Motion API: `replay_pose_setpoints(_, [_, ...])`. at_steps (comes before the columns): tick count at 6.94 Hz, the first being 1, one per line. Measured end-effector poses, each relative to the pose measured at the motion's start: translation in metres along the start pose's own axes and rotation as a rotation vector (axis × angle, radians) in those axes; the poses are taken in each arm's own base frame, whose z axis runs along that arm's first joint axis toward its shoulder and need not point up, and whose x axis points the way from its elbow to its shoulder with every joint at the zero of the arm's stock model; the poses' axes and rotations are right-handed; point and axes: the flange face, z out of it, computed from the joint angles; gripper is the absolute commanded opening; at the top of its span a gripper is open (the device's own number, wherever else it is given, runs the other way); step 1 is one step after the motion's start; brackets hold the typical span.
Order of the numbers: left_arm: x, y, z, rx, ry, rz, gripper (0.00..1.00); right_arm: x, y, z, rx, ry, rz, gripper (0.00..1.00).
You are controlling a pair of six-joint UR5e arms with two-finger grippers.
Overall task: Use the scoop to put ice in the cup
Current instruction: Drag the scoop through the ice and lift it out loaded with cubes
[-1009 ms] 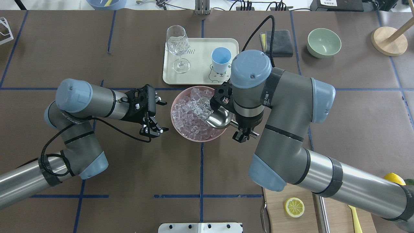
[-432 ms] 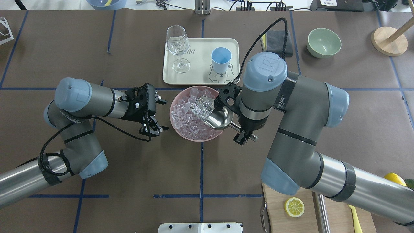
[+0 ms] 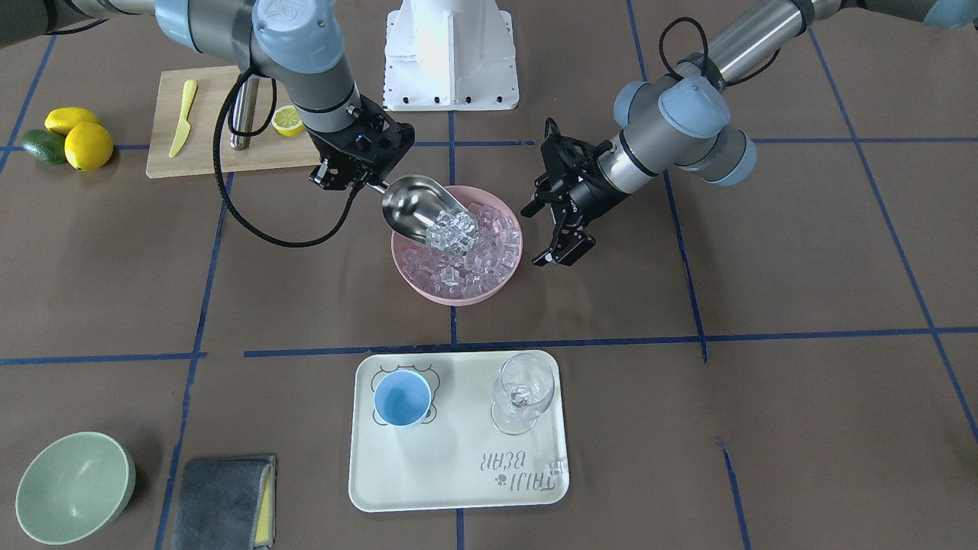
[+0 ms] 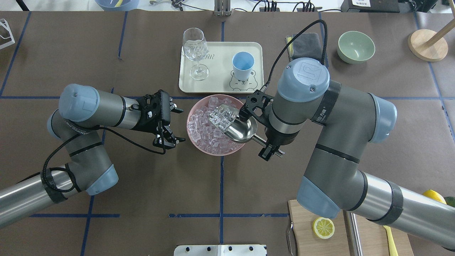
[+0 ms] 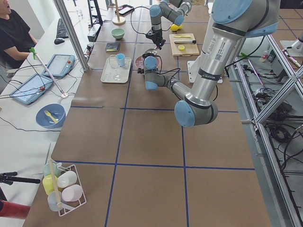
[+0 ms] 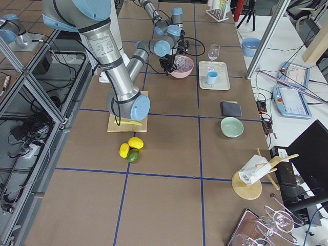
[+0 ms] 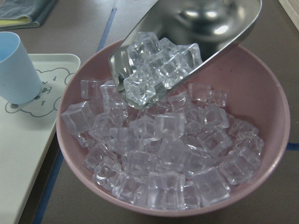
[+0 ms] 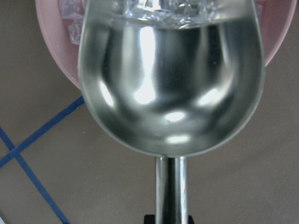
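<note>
Right fingers clamp scoop handle; we hold loaded trough over bowl so stray ice likely drops back in. Left fingers spread wide beside bowl, idle. Cup stands empty on tray beyond bowl.

Scoop mirror-polished metal, glossy. Ice clear, glassy. Pink bowl smooth matt plastic. Cup smooth light-blue plastic look. Table cover matt brown paper. Cutting board bare wood.

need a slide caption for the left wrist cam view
Steel scoop loaded with ice cubes over the pink bowl of ice, light-blue cup standing on the tray at left
</note>
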Motion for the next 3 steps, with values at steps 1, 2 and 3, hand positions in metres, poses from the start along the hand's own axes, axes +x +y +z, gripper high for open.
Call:
replay_pose_setpoints(1, [-0.002, 0.000, -0.001, 0.001, -0.003, 0.000, 1.00, -0.002, 0.002, -0.013, 0.021, -0.012, 0.022, 0.00])
replay_pose_setpoints(2, [-0.004, 0.000, -0.003, 0.000, -0.007, 0.000, 1.00, 0.005, 0.004, -0.026, 0.038, -0.011, 0.052, 0.00])
replay_pose_setpoints(3, [-0.007, 0.000, -0.006, 0.001, -0.012, 0.000, 1.00, 0.020, 0.005, -0.040, 0.047, 0.002, 0.097, 0.00])
